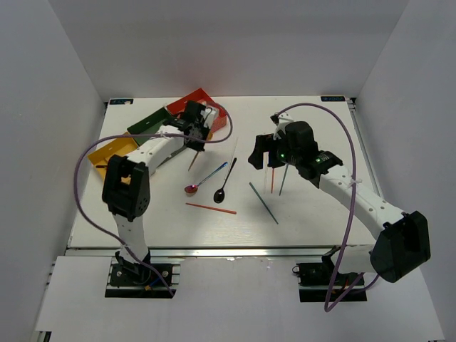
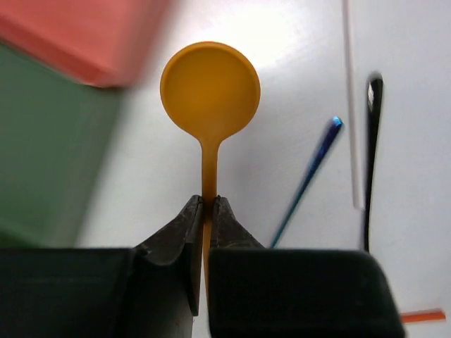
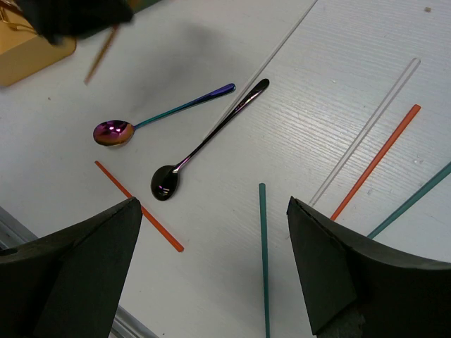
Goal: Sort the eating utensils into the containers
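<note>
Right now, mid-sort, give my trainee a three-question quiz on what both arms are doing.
1. True or false: the left gripper is clamped on the handle of the gold spoon.
2. The right gripper is: A) open and empty, B) shut on a chopstick, C) holding a fork.
3. Fill in: next to the black spoon lies the ____ spoon.

Key: 1 true. 2 A. 3 iridescent; the iridescent spoon lies left of it in the right wrist view.
</note>
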Motion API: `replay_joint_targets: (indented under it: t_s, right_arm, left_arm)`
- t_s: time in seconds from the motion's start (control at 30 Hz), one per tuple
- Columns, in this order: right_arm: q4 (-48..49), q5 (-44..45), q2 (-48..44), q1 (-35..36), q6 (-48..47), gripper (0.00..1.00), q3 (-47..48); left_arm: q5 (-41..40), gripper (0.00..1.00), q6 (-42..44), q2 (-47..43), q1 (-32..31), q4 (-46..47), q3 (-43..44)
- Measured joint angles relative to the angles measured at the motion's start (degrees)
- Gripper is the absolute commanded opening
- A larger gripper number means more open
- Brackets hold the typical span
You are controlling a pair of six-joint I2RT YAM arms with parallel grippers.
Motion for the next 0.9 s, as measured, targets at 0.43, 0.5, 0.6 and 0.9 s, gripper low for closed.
replay_joint_targets:
  t_s: [0.43, 0.5, 0.6, 0.9]
  right_arm:
    - [0.1, -0.1, 1.8, 0.0, 0.0, 0.88, 0.2]
    - [0.0, -0.1, 2.0, 0.0, 0.0, 0.88, 0.2]
    - [0.0, -0.1, 2.0, 0.0, -0.1, 0.88, 0.3]
    - [0.0, -0.1, 2.0, 0.0, -0.2, 0.88, 0.9]
  left_arm:
    - [-15.0, 0.00, -9.9, 2.4, 20.9, 6.0, 17.2]
    - [-14.4, 0.00, -10.3, 6.9, 21.5, 5.5, 18.9]
    - [-11.8, 0.00, -10.9, 12.4, 21.6, 4.9, 19.6]
    - [-7.6, 0.81, -11.2, 14.2, 21.6, 5.1, 17.9]
